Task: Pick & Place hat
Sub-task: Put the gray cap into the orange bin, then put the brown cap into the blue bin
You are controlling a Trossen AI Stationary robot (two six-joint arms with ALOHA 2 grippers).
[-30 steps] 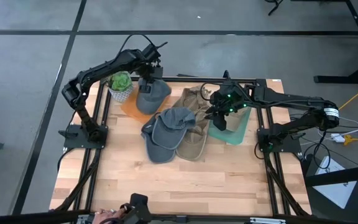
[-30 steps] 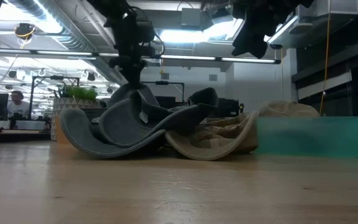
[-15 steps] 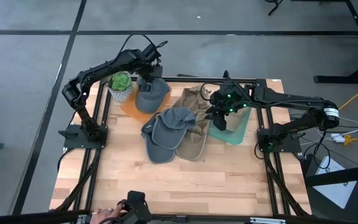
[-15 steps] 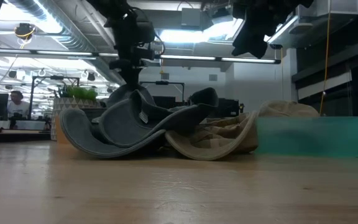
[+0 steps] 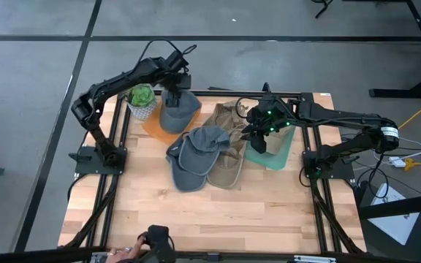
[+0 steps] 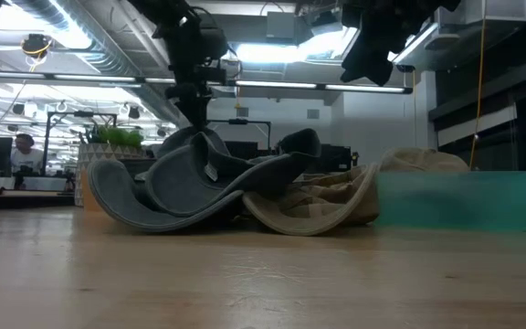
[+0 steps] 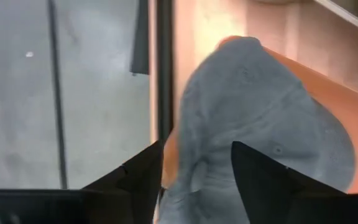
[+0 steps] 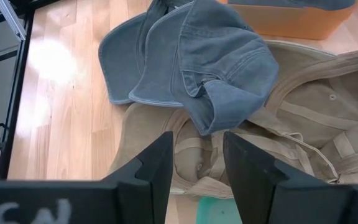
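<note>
A grey hat (image 5: 178,109) lies crown up in the orange tray (image 5: 154,127) at the far left, next to a potted plant (image 5: 142,97). My left gripper (image 7: 197,149) is open just above it, a finger on either side of the hat's edge (image 7: 199,177). Two blue-grey hats (image 5: 196,155) and tan hats (image 5: 229,146) lie piled mid-table. My right gripper (image 8: 196,140) hangs open above the tan hats (image 8: 291,130), by the teal tray (image 5: 276,153), with nothing between its fingers. My left gripper is opening over the grey hat, with the hat's edge (image 7: 199,177) between its open fingers. Whether a finger still touches the hat, I cannot tell. The hat rests in the orange tray (image 7: 328,106).
The black frame rails (image 5: 123,124) run along the table's sides. The near half of the wooden table (image 5: 210,219) carries nothing. A person's hand with a dark device (image 5: 152,241) shows at the near edge.
My left gripper has shifted slightly up and toward the table's far left corner over the grey hat, which stays in the orange tray. My right arm has kept still.
</note>
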